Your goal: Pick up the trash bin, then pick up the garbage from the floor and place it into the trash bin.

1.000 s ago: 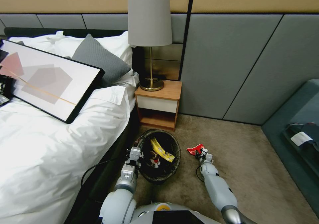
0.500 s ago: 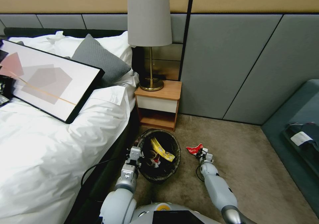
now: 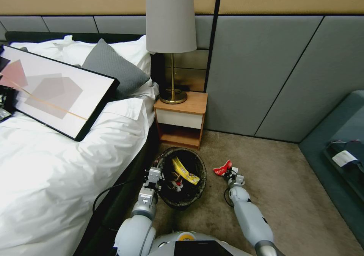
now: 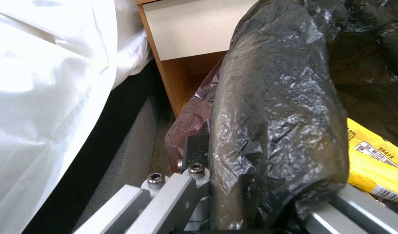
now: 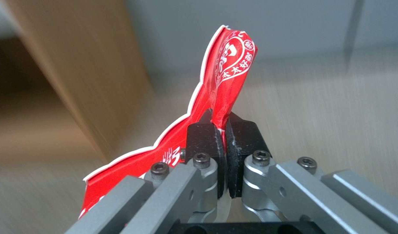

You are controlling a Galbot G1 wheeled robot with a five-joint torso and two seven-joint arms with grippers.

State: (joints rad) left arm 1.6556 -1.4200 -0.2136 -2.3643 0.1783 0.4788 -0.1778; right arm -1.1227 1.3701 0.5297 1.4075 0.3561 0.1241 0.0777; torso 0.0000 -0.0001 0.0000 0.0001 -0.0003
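The trash bin (image 3: 203, 171), lined with a crinkled black bag, hangs just in front of the nightstand beside the bed. My left gripper (image 3: 155, 175) is shut on its near-left rim; in the left wrist view the left gripper (image 4: 264, 185) clamps the bag-covered rim (image 4: 277, 107). Inside the bin lie a yellow snack wrapper (image 3: 185, 171) (image 4: 374, 156) and other crumpled pieces of garbage. To the right of the bin, my right gripper (image 3: 232, 173) (image 5: 221, 130) is shut on a flattened red-and-white carton (image 3: 223, 168) (image 5: 230, 71), held just above the carpet.
A wooden nightstand (image 3: 182, 115) with a lamp (image 3: 171, 43) stands behind the bin. The bed (image 3: 57, 165), carrying a framed picture (image 3: 53, 93), runs along the left. A blue sofa (image 3: 341, 149) sits at the right. Open carpet (image 3: 280, 180) lies between.
My right gripper has risen slightly with the red carton pinched in it. The left gripper and the bin have stayed where they were.
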